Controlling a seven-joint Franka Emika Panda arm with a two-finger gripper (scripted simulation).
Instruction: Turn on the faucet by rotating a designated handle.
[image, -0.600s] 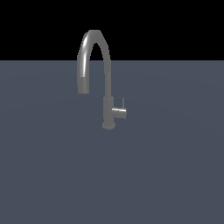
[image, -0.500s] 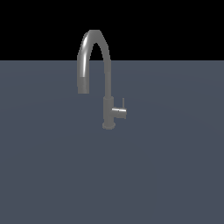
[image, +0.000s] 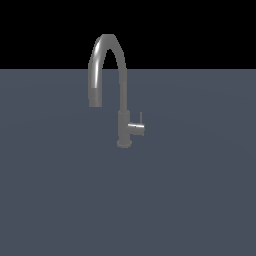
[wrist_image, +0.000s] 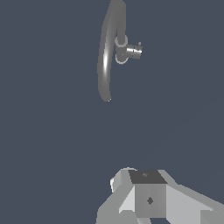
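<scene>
Nothing has shifted in the exterior view since the earlier frames: the faucet (image: 122, 100) stands in the same spot on the flat slate-blue surface (image: 60, 200), and its handle (image: 136, 128) points the same way as before.

That faucet is a dark grey metallic tap with a small round base (image: 124, 144), a slim upright stem, and a tall arched gooseneck spout (image: 102, 60) curving over to the exterior view's left of the stem, its open end hanging well above the surface. On the lower stem, just above the base, the handle is a short stubby cylinder jutting sideways toward the exterior view's right. A thin lever pin (image: 140, 117) rises upright from the handle near its outer end.

No part of the arm shows in the exterior view. From the wrist view, the faucet (wrist_image: 108, 52) is seen from above, with the handle (wrist_image: 132, 52) sticking out beside the stem. The gripper (wrist_image: 151, 205) sits well apart from the faucet, touching nothing. Only its pale grey body and the roots of its fingers show, so whether the fingers are spread or closed I cannot tell.
</scene>
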